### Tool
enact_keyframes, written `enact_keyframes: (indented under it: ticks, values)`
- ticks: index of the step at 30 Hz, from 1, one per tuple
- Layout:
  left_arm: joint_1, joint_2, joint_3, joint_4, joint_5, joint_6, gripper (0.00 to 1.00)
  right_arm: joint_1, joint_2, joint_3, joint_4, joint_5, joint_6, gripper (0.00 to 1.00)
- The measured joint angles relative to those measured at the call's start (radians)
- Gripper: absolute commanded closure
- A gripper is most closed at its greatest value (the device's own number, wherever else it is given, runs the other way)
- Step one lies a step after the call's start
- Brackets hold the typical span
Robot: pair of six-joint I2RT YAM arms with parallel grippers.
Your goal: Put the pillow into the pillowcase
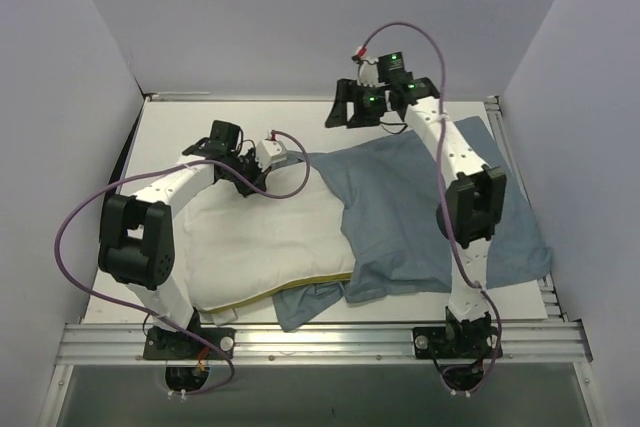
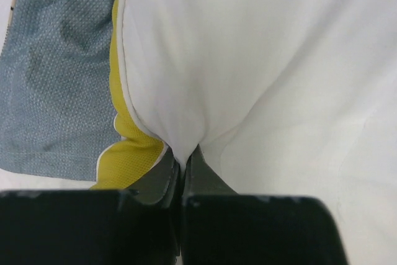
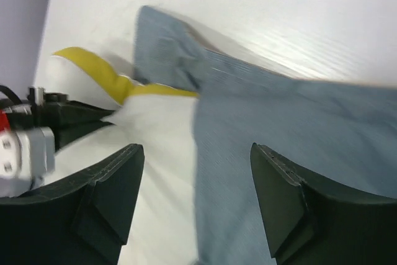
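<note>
The white pillow lies at the left centre of the table, its yellow band along the near edge. Its right end is under the grey-blue pillowcase, which spreads to the right, and a flap pokes out beneath the pillow's front. My left gripper is at the pillow's far edge. In the left wrist view it is shut on a pinch of white pillow fabric beside the yellow band. My right gripper hovers open above the pillowcase's far corner. In the right wrist view it holds nothing over the pillow and pillowcase.
Grey walls enclose the white table on three sides. A metal rail runs along the near edge by the arm bases. A purple cable loops out from the left arm. The right arm stretches over the pillowcase.
</note>
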Motion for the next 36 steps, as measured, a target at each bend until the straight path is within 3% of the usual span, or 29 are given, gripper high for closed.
enact_keyframes:
  ticks: [4,7,16,19,20,22,26,31,36]
  values:
    - [0.051,0.014,0.000,0.013,0.001,-0.040,1.00,-0.066,-0.186,-0.124,-0.068,0.155,-0.158,0.40]
    - [0.045,0.015,0.000,0.021,0.008,-0.061,1.00,-0.035,-0.267,-0.187,-0.124,0.241,-0.246,0.41]
    - [0.043,0.042,0.000,0.049,0.047,-0.183,1.00,0.161,-0.169,-0.297,-0.202,0.314,-0.317,0.42]
    - [0.043,0.043,0.000,0.060,0.059,-0.251,1.00,0.175,-0.125,-0.303,-0.213,0.338,-0.323,0.61]
    - [0.043,0.043,0.000,0.066,0.064,-0.272,1.00,0.175,-0.111,-0.302,-0.213,0.345,-0.325,0.79]
    - [0.044,0.043,-0.001,0.077,0.074,-0.319,1.00,0.175,-0.090,-0.301,-0.216,0.354,-0.327,0.95]
    - [0.061,0.044,-0.012,0.114,0.102,-0.448,1.00,0.183,-0.061,-0.250,-0.233,0.338,-0.322,0.99]
    - [0.094,0.053,-0.039,0.201,0.147,-0.681,1.00,0.258,-0.071,-0.121,-0.236,0.182,-0.320,1.00]
    - [0.126,0.063,-0.076,0.347,0.207,-0.909,1.00,0.371,-0.134,-0.158,-0.205,0.071,-0.304,1.00]
